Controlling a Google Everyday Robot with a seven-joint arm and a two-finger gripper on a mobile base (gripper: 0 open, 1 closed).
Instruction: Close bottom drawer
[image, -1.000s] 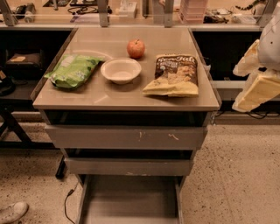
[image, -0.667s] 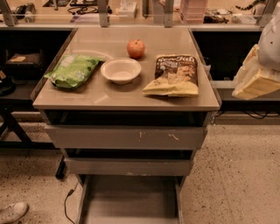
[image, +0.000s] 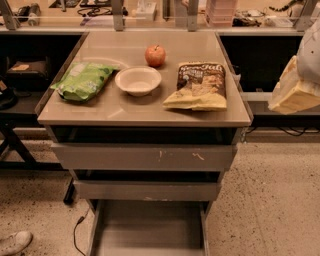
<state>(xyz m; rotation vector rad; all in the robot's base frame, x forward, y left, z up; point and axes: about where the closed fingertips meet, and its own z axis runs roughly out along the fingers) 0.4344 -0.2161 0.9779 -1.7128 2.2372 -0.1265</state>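
The single camera view looks down on a grey-beige counter (image: 125, 112) with three drawers stacked beneath it. On the counter top a green bag (image: 82, 80) lies at the left. A white bowl (image: 138, 80) sits just beside it near the middle, and a red apple (image: 155, 55) stands behind the bowl. A brown and yellow snack bag (image: 200, 86) lies flat at the right. Below the top, the top drawer (image: 142, 157) shows the widest front, with pale scratch marks right of centre. The middle drawer (image: 147, 190) sits under it with a narrower front. The bottom drawer (image: 150, 227) is the lowest and is pulled well out toward the camera. Its flat tray is bare between thin side rails, and its front panel is cut off by the lower edge of the view. The end effector (image: 294, 92) hangs at the far right edge of the view. It is well above the counter top, off the counter's right side and well apart from all three drawers. It shows as a pale cream block under the white shell of the arm (image: 311, 50). It is shut, but whether it has hold of anything, cannot be told from this angle. On the speckled floor (image: 270, 200) at the lower left there is a dark cable (image: 76, 235) and what appears to be a light shoe (image: 15, 242).
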